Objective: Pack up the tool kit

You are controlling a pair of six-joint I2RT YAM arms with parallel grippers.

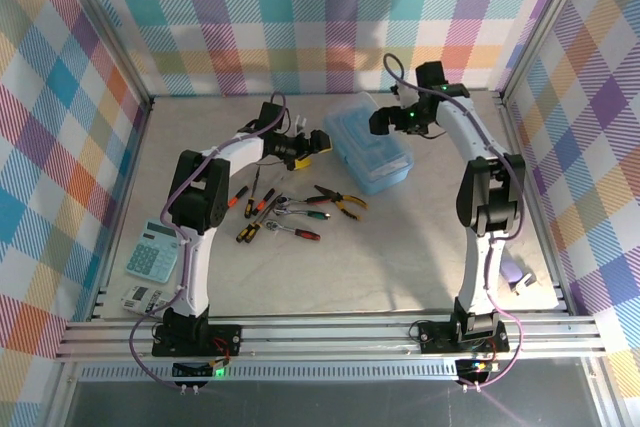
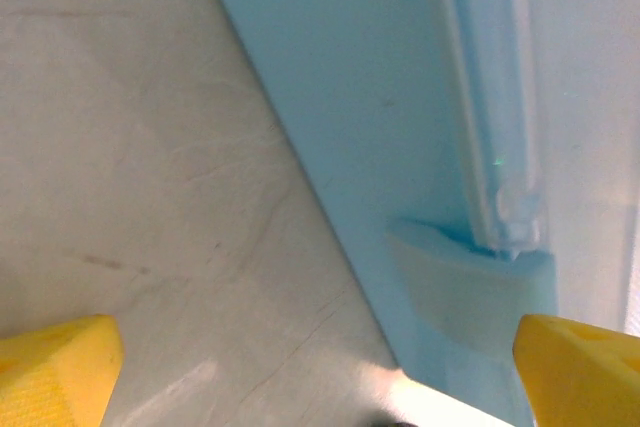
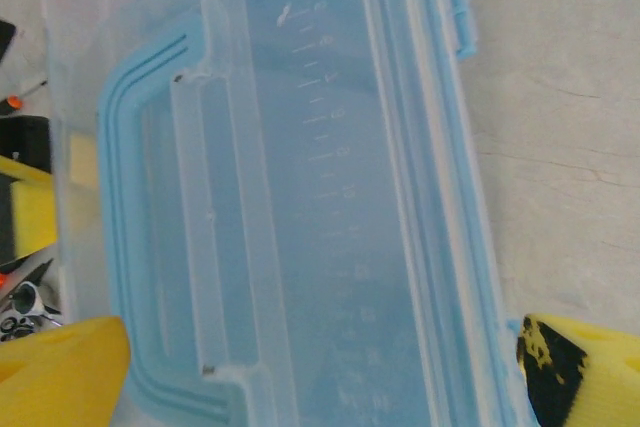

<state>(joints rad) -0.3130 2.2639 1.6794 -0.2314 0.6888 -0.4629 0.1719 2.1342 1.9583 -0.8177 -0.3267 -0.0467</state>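
Far left on the desk, near its edge: pale green calculator, lying flat. Right of that, loose on the desk between the two arms: small screwdrivers in a scatter, red-handled wrench just beside them, yellow-handled pliers a little farther right, all outside the case. Behind the tools, left gripper low over the desk, just beside the left end of the light blue case. From the left wrist, yellow fingertips spread wide, holding nothing, with bare desk and blue plastic between them. Case at centre rear, lid on, blue-edged handle flat on top. Over its far end, right gripper, likewise wide and gripping nothing, one fingertip above the handle side of the lid, the other just past the opposite rim.
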